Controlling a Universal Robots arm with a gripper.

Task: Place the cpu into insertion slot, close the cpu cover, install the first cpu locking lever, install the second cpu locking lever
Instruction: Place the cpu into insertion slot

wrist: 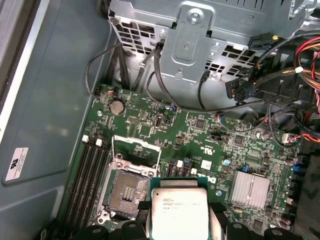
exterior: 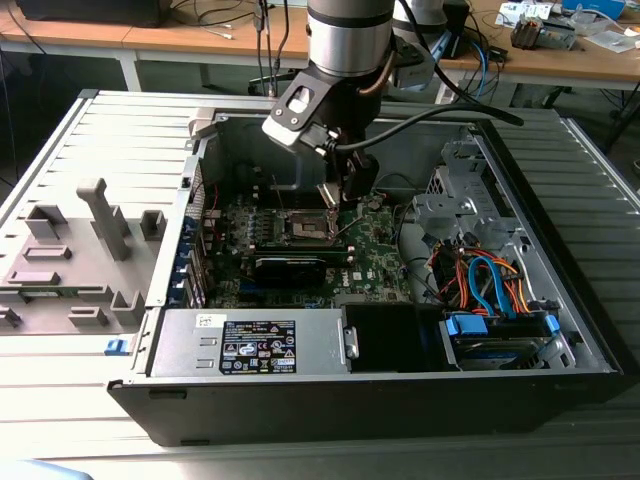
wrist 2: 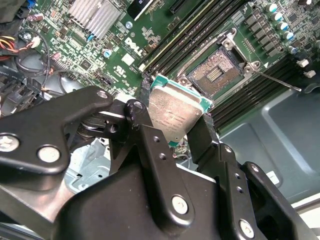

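Edges are the place to hold this part, and that is where the gripper (wrist 2: 173, 121) has it: its two black fingers (wrist 2: 146, 131) are closed against opposite sides of the cpu (wrist 2: 176, 107), leaving the silvery-grey metal top bare and facing up in both wrist views. The chip hangs tilted above the green motherboard (wrist: 200, 131), just beside the insertion slot (wrist: 127, 194) and not yet over its dark centre. The slot lies open, with the cpu cover (wrist: 136, 140) raised at its far edge and a thin locking lever (wrist 2: 277, 81) swung out to the side. I judge the cpu to be light and rigid, so it needs little squeeze, but its smooth metal lid and thin green rim look slippery, and too loose a hold could let it twist. The underside contacts and the slot's fine pins are likely the fragile parts. It probably has to settle flat and square, never pressed or slid across the socket. Memory slots (wrist: 90, 175) run alongside the socket.
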